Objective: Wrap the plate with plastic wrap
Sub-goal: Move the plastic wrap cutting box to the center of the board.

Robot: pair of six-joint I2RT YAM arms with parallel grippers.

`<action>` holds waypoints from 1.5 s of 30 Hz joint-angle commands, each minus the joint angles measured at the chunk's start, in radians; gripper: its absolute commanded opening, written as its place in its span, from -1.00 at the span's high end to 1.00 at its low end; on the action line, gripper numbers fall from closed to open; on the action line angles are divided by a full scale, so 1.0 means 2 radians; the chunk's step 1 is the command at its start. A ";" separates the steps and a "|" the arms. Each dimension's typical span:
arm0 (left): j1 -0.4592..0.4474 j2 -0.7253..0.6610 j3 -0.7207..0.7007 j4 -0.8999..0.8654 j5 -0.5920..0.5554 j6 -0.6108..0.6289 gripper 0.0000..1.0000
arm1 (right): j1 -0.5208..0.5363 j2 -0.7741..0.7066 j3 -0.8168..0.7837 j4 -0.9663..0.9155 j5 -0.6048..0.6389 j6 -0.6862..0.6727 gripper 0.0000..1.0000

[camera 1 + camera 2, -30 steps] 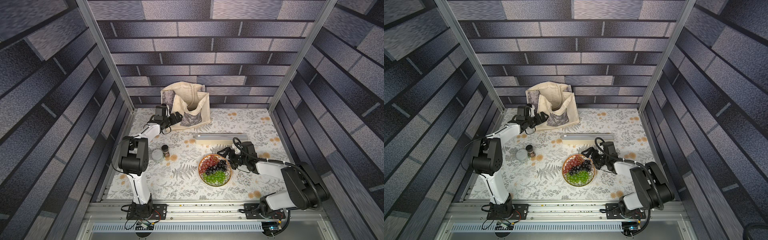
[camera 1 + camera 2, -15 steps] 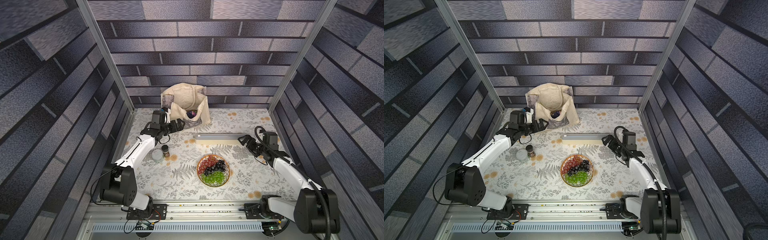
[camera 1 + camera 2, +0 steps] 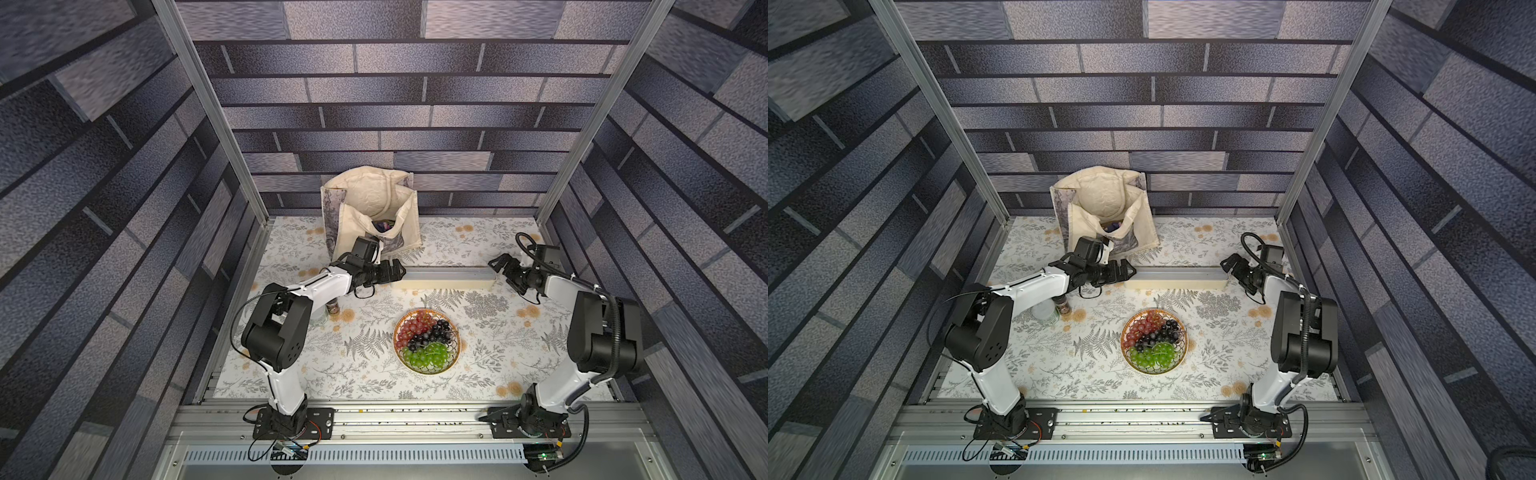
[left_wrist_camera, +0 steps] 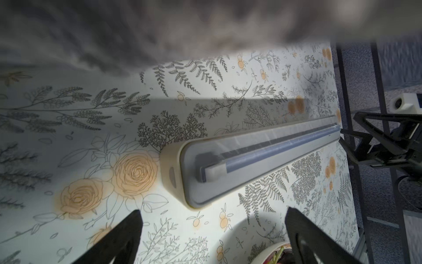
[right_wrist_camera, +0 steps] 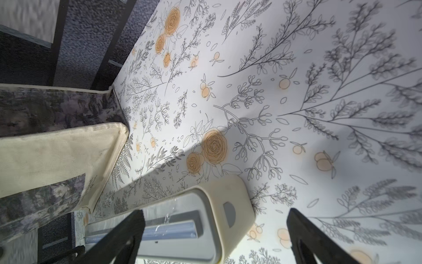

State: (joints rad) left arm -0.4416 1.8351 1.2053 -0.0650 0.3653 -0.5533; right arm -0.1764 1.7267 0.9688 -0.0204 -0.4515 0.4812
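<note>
Nearest, low in the centre of both top views, the plate (image 3: 427,341) of grapes sits uncovered on the floral table (image 3: 511,357). Further up the frame the dispenser box (image 3: 446,279) lies crosswise. The left gripper (image 3: 397,272) is at its left end and the right gripper (image 3: 500,270) at its right end, both spread wide and holding nothing. The plastic wrap (image 5: 170,228) shows only as a glossy strip in the box's slot. Behind stands the tote bag (image 3: 374,212). The likely risks are a jaw nudging the box askew against the bag, or drawn film clinging to itself.
</note>
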 commanded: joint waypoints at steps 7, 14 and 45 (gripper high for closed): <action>-0.003 0.064 0.071 0.010 0.033 -0.018 -1.00 | 0.005 0.054 0.007 0.072 -0.095 0.043 -0.98; -0.005 0.050 0.052 0.005 0.030 -0.025 -1.00 | 0.020 0.053 -0.005 0.075 -0.139 0.042 -0.89; 0.072 -0.193 -0.078 -0.114 -0.043 0.027 -1.00 | 0.102 -0.075 0.107 -0.298 0.036 -0.102 -0.37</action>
State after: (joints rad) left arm -0.2920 1.5150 1.0790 -0.2390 0.3073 -0.5602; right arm -0.0090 1.5532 1.1271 -0.4007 -0.4576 0.3492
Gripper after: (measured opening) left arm 0.999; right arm 0.693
